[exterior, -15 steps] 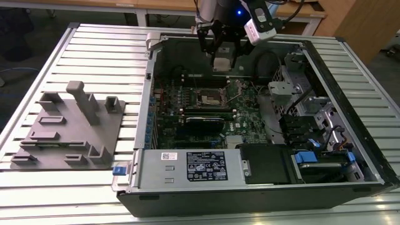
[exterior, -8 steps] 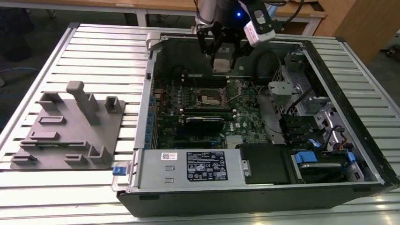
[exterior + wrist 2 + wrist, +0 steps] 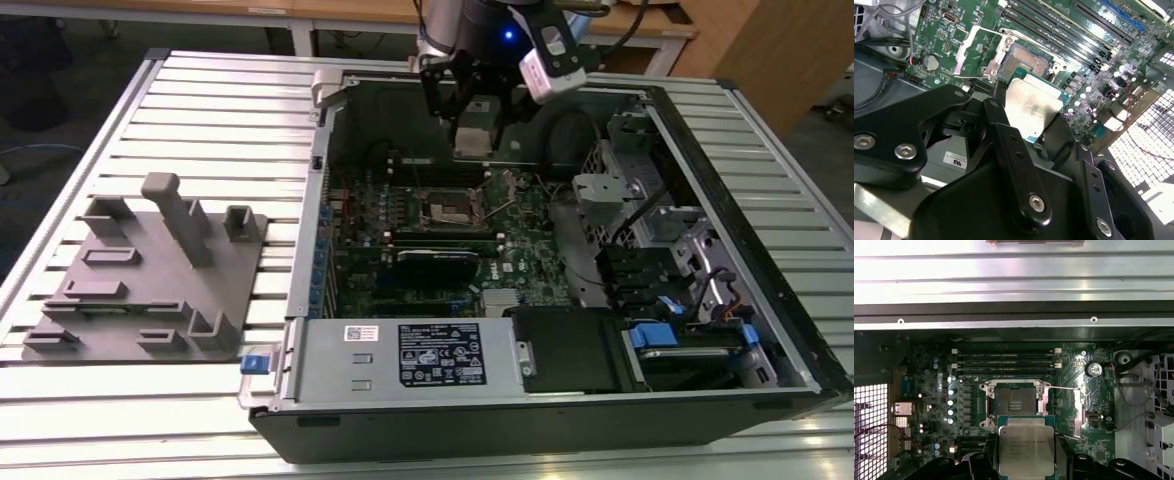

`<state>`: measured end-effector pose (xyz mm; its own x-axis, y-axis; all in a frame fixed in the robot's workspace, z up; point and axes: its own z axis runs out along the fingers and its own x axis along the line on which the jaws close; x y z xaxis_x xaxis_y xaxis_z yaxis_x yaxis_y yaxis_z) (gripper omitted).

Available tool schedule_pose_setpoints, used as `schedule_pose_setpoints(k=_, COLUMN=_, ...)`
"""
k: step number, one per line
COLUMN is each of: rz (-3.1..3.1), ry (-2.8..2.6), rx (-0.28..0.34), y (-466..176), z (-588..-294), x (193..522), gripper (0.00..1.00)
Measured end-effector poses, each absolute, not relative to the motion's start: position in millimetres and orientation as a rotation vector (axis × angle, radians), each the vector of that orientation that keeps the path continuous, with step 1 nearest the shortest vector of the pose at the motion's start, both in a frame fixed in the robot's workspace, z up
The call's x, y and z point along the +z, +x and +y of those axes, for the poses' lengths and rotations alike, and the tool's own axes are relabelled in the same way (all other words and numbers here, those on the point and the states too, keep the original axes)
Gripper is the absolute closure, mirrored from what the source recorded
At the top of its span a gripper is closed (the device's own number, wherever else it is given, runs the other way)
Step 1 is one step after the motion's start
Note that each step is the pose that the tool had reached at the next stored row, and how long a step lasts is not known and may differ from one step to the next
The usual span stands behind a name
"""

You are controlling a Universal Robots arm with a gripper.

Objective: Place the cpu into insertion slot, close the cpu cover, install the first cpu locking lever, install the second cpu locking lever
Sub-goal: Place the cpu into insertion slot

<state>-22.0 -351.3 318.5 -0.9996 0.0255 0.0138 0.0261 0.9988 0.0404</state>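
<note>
At the exterior view's left, a grey fixture block sits on the slatted table, well apart from the action. Moving right, there's the open computer case, laid on its side so the green motherboard faces up. That looks deliberate, giving the arm a clear way in from above.

Now the middle of the board. The insertion slot is empty, with its brownish-gold pin field fully bared. That's because the cpu cover stands tipped open beside it, with its cut-out frame swung clear of the socket.

And here's the gripper, clamped tight on the cpu. It pinches two opposite edges, with the silvery top up and the chip level. I'd say the edge grip keeps the underside contacts free and the chip square to the socket. The cpu hovers above the board, near the slot but not yet over it and touching nothing below.

Further right, the drive cage stands clear of the gripper.
</note>
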Motion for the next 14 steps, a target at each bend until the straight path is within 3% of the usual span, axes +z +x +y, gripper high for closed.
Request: schedule_pose_setpoints(k=14, rz=-3.127, ry=-0.04, rx=-0.064, y=-22.1, z=-351.3, x=313.3, gripper=0.46)
